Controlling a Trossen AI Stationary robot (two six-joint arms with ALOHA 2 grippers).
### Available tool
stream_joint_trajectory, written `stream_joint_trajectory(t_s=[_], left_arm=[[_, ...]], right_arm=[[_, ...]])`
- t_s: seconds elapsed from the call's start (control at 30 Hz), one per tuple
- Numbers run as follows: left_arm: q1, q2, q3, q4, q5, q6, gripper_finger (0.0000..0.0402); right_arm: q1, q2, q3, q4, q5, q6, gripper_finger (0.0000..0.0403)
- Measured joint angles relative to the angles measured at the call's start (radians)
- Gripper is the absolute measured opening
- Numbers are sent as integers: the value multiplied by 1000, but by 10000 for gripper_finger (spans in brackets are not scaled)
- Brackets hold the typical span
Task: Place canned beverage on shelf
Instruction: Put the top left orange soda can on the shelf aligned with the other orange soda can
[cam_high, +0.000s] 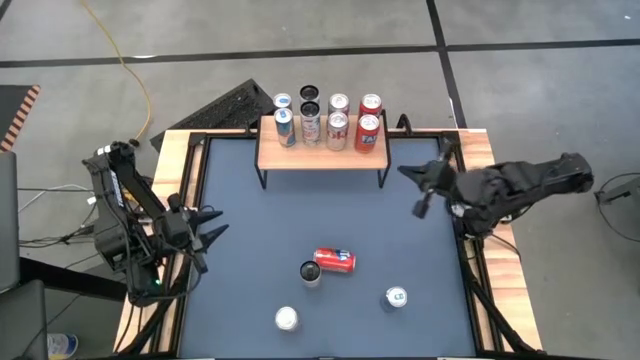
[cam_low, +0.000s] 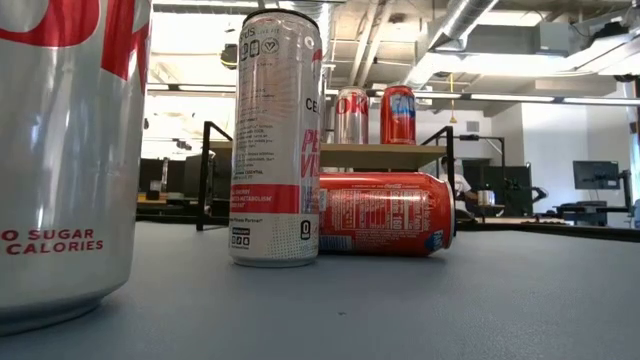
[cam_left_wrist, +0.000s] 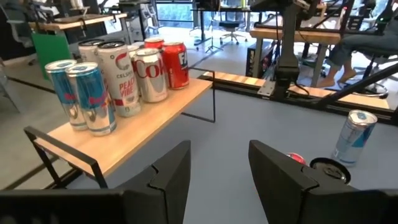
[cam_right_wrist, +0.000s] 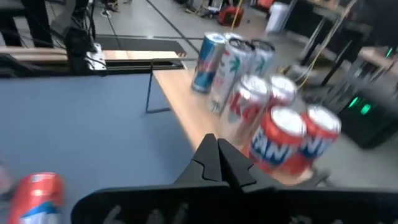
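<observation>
High view: red can (cam_high: 334, 260) lies on its side mid-tabletop, touching a tall can (cam_high: 311, 272); shelf (cam_high: 320, 152) at back holds eight. Left end effector (cam_high: 208, 224) part open, empty; right end effector (cam_high: 417, 191) closed, empty. Rigid, smooth, probably rolls; grip across body.

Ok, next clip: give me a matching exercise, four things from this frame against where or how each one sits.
Things:
1. red soda can on the dark table mat
2. slim blue-and-silver can
3. light wooden shelf on black metal legs
4. right claw

States:
A. shut, holding nothing, above the mat's right side
B. lying on its side
C. upright on the mat, toward the near right
D. carrying eight upright cans

Pairs: 1-B, 2-C, 3-D, 4-A
</observation>
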Motion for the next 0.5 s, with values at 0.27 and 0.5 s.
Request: stream_joint_trajectory(t_s=[0.27,0.5], left_arm=[[11,-53,35,20,-13,119,153],[17,-140,76,152,33,340,153]], right_arm=[[85,-104,0,-139,0,193,0],[114,-78,0,-146,0,189,0]])
